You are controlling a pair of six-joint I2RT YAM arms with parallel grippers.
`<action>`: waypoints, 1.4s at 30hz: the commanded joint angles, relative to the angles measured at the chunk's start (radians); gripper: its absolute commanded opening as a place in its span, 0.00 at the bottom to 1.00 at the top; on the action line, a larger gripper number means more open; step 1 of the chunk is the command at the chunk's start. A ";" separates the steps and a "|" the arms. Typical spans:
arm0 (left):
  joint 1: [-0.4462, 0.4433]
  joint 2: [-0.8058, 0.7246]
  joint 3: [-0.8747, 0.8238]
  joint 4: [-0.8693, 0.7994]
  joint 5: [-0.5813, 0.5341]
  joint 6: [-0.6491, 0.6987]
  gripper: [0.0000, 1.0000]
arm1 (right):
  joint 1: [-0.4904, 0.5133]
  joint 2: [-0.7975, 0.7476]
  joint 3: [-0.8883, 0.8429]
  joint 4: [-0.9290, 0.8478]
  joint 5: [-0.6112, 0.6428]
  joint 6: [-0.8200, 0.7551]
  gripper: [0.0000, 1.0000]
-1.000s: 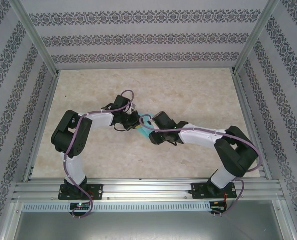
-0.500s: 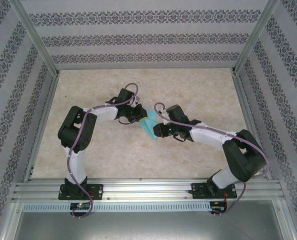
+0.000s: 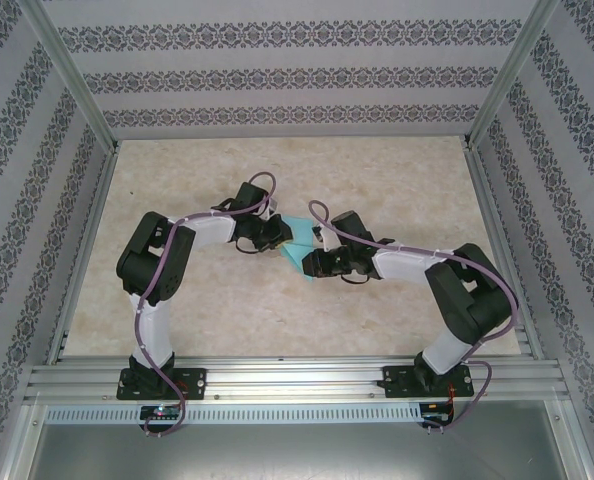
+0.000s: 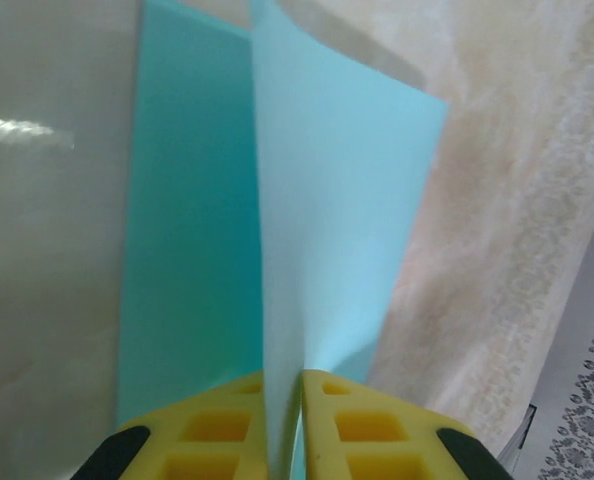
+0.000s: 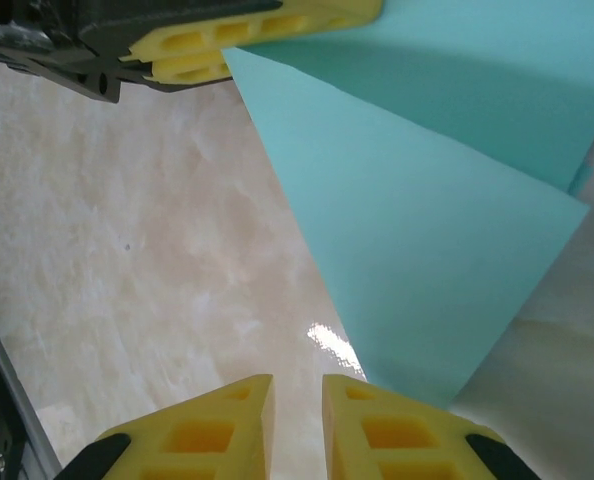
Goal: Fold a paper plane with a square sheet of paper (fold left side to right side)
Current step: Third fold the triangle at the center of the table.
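Above the marbled worktop (image 5: 147,260), the left gripper (image 4: 283,380) pinches the folded turquoise sheet of paper (image 4: 342,230), while the right gripper (image 5: 297,388) gapes narrowly beside it, seemingly empty.

The sheet of paper (image 4: 347,220) was plain light turquoise, and the jaws were yellow. The table (image 3: 397,180) was beige with pale marbling; the surrounding walls (image 3: 277,75) were white with bands of grey floral ornament.

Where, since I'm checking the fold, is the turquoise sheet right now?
In the top view the square sheet of paper is at mid-table between both arms, pinched in the left claw, with the right claw just right of it.
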 commanded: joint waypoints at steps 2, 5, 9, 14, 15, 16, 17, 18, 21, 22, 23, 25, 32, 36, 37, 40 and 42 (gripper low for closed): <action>0.000 -0.021 -0.027 -0.004 -0.024 0.003 0.15 | -0.009 0.023 0.025 0.031 -0.060 0.027 0.21; -0.001 -0.019 -0.031 0.000 -0.026 0.001 0.15 | -0.011 0.052 0.041 0.012 -0.060 0.022 0.21; 0.000 -0.018 -0.025 -0.008 -0.029 0.005 0.15 | -0.019 0.073 0.053 0.001 -0.042 0.023 0.21; 0.003 -0.020 -0.025 -0.022 -0.038 0.016 0.15 | -0.030 0.079 0.044 -0.014 -0.023 0.029 0.20; 0.004 -0.019 -0.026 -0.021 -0.038 0.016 0.15 | -0.031 0.075 0.040 -0.008 -0.027 0.033 0.20; 0.004 -0.018 -0.027 -0.020 -0.038 0.016 0.15 | -0.031 0.074 0.038 -0.010 -0.031 0.034 0.19; 0.003 -0.018 -0.028 -0.020 -0.039 0.016 0.15 | -0.031 0.074 0.036 -0.013 -0.036 0.033 0.17; 0.004 -0.018 -0.027 -0.020 -0.039 0.016 0.15 | -0.031 0.077 0.036 -0.018 -0.040 0.034 0.15; 0.006 -0.017 -0.029 -0.017 -0.038 0.016 0.15 | -0.031 0.092 0.039 -0.035 -0.043 0.027 0.14; 0.005 -0.018 -0.029 -0.017 -0.038 0.018 0.16 | -0.031 0.096 0.041 -0.044 -0.040 0.025 0.13; 0.006 -0.020 -0.030 -0.017 -0.038 0.018 0.17 | -0.031 0.101 0.043 -0.048 -0.035 0.025 0.13; 0.007 -0.023 -0.032 -0.017 -0.038 0.020 0.18 | -0.033 0.104 0.048 -0.054 -0.021 0.022 0.13; 0.014 -0.056 -0.038 -0.061 -0.065 0.047 0.41 | -0.033 0.146 0.099 -0.088 0.001 -0.005 0.12; 0.033 -0.103 -0.060 -0.108 -0.099 0.074 0.57 | -0.034 0.163 0.105 -0.105 0.004 -0.019 0.12; 0.038 -0.117 -0.064 -0.124 -0.112 0.084 0.59 | -0.034 0.167 0.106 -0.109 0.004 -0.021 0.12; 0.043 -0.162 -0.075 -0.183 -0.163 0.116 0.65 | -0.034 0.173 0.110 -0.124 0.010 -0.024 0.11; 0.044 -0.194 -0.086 -0.202 -0.184 0.132 0.63 | -0.033 0.177 0.113 -0.140 0.015 -0.031 0.10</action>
